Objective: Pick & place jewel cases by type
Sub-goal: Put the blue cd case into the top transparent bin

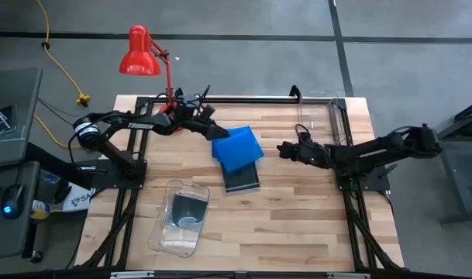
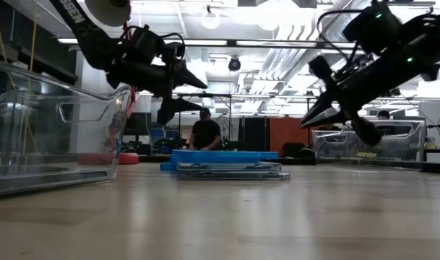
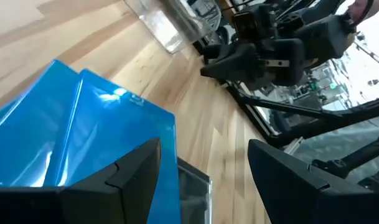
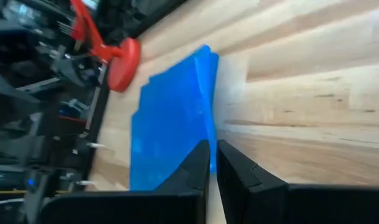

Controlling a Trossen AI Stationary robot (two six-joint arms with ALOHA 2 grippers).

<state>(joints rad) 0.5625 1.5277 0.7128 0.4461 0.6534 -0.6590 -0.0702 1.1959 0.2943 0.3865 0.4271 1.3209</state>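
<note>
A stack of blue jewel cases [image 1: 237, 147] [image 2: 218, 156] [image 3: 83, 137] [image 4: 170, 130] lies at the table's middle. They rest partly on a dark jewel case [image 1: 242, 180] that lies flat on the wood. Another dark case [image 1: 189, 208] lies inside a clear bin [image 1: 164, 232] near the front left. My left gripper [image 1: 217, 132] [image 2: 185, 94] [image 3: 201, 168] hangs open just above the stack's far left corner. My right gripper [image 1: 282, 149] [image 2: 315, 117] [image 4: 212, 163] is shut with nothing in it. It hovers above the table to the right of the stack and points toward it.
A second clear bin [image 1: 322, 115] [image 2: 364, 148] stands at the far right of the table. A red desk lamp [image 1: 142, 53] rises at the far left edge, its base [image 4: 122, 62] close behind the stack. Bare wood [image 1: 298, 225] spreads across the front right. A person [image 2: 204, 133] sits beyond the table.
</note>
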